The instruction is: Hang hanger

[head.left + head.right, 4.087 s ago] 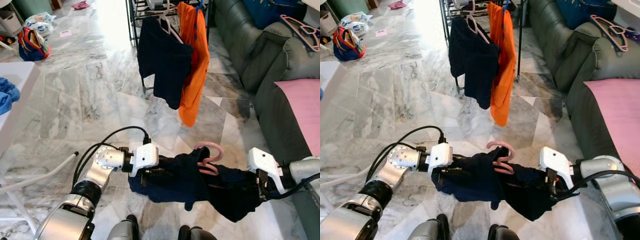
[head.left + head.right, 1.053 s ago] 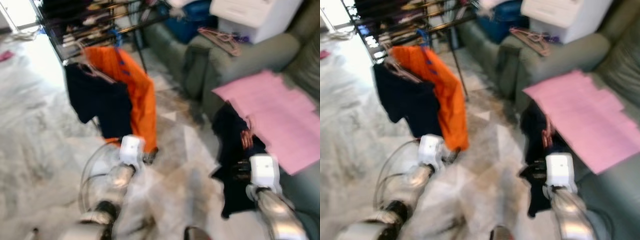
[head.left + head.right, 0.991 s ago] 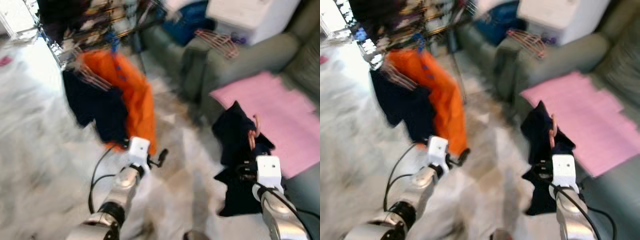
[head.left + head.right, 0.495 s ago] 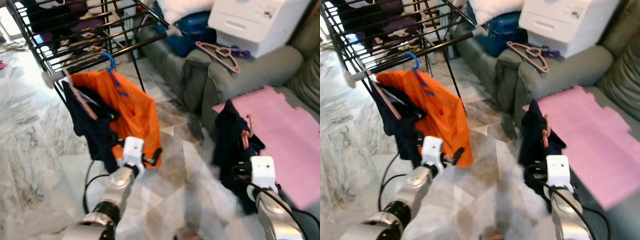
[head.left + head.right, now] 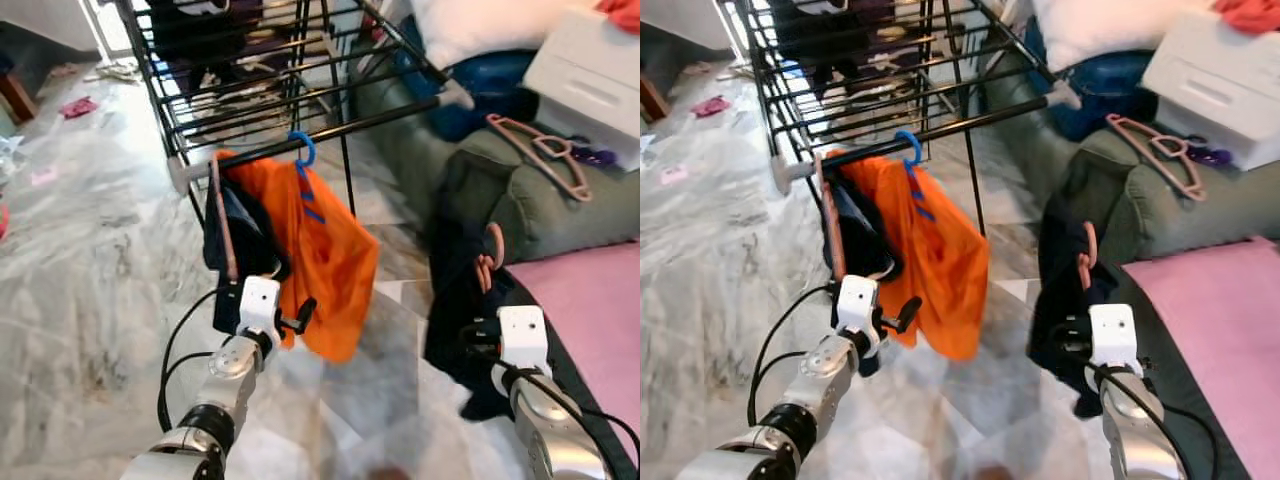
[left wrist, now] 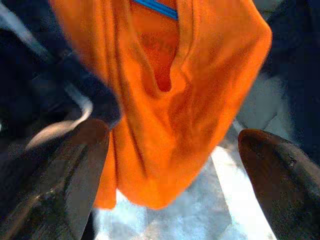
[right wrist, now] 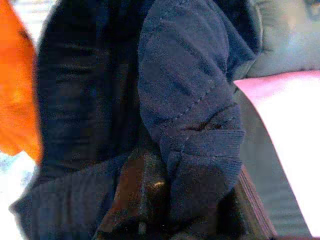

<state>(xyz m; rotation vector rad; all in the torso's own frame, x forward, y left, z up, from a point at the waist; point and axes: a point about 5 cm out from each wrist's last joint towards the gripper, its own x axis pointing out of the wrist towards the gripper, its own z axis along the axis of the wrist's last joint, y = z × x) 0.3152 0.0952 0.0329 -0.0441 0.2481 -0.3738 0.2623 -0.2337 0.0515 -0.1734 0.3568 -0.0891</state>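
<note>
Marble floor fronts the rack (image 5: 300,100). Right gripper (image 5: 478,338) grips the navy garment (image 5: 455,290) on its hanger (image 5: 488,258), unhung. Left gripper (image 5: 300,315) is spread, empty.

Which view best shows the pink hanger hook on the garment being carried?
Left eye view: the pink hanger hook stands clear above the dark garment. Right eye view shows it too. Right wrist view shows just dark fabric around the right claw.

Rack (image 5: 300,90) ahead-left, two shirts (image 5: 330,250) hanging on its front bar. Sofa (image 5: 520,200) right, spare hanger (image 5: 540,150) on its arm. Printer (image 5: 590,75) behind.
</note>
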